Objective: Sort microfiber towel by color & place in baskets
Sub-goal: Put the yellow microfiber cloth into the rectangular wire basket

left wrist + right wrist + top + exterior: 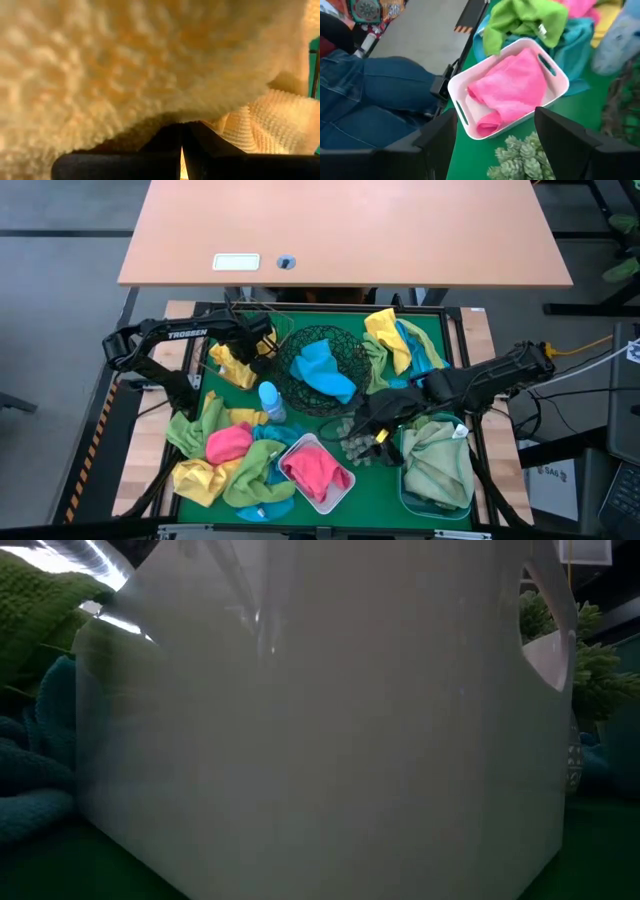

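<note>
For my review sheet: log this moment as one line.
left gripper: shut on yellow towel | right gripper: open over spiky ball | white tub: pink towel inside

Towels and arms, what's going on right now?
Left gripper shut on yellow towel. Right gripper open, empty, above spiky ball. Pink towel in white tub.

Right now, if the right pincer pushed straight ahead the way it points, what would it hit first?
Most likely the spiky grey-green ball just ahead of the open right pincer; beyond it sits the white tub with a pink towel. Depth is uncertain.
</note>
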